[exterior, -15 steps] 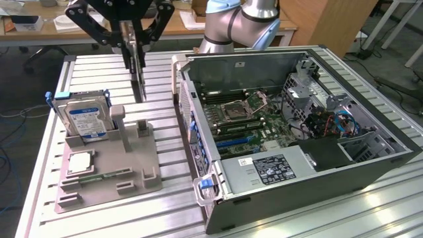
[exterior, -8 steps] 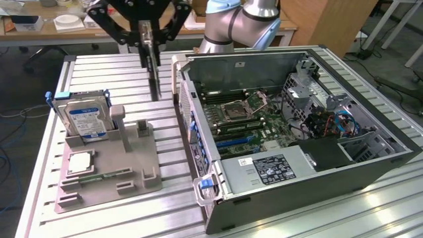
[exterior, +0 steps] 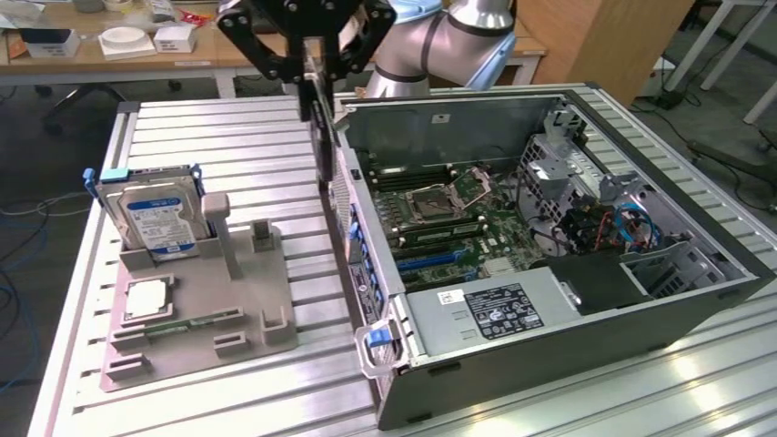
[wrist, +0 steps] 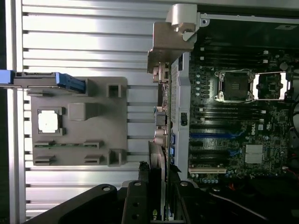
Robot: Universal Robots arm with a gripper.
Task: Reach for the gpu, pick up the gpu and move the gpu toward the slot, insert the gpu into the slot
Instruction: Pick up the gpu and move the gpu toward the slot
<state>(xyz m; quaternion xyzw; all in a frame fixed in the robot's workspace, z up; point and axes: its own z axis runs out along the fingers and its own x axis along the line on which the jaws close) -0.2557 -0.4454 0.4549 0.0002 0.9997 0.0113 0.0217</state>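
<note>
My gripper (exterior: 313, 66) is shut on the gpu (exterior: 323, 127), a thin dark card hanging edge-on in the air. It hangs just outside the near wall of the open computer case (exterior: 680, 300), between the case and the grey fixture (exterior: 243, 309). In the wrist view the gripper (wrist: 156, 198) clamps the card's edge (wrist: 161, 154), and the silver end bracket (wrist: 170, 39) sticks out at the far end, over the case wall. The blue expansion slot (exterior: 428, 260) (wrist: 210, 135) lies on the motherboard inside the case, apart from the card.
On the grey fixture stand a silver hard drive (exterior: 152, 214) with a blue-white label, a square processor chip (exterior: 144, 299) and a slim green memory stick (exterior: 188, 321). Inside the case are a power supply (exterior: 504, 309), cables (exterior: 631, 228) and an open processor socket (exterior: 439, 196).
</note>
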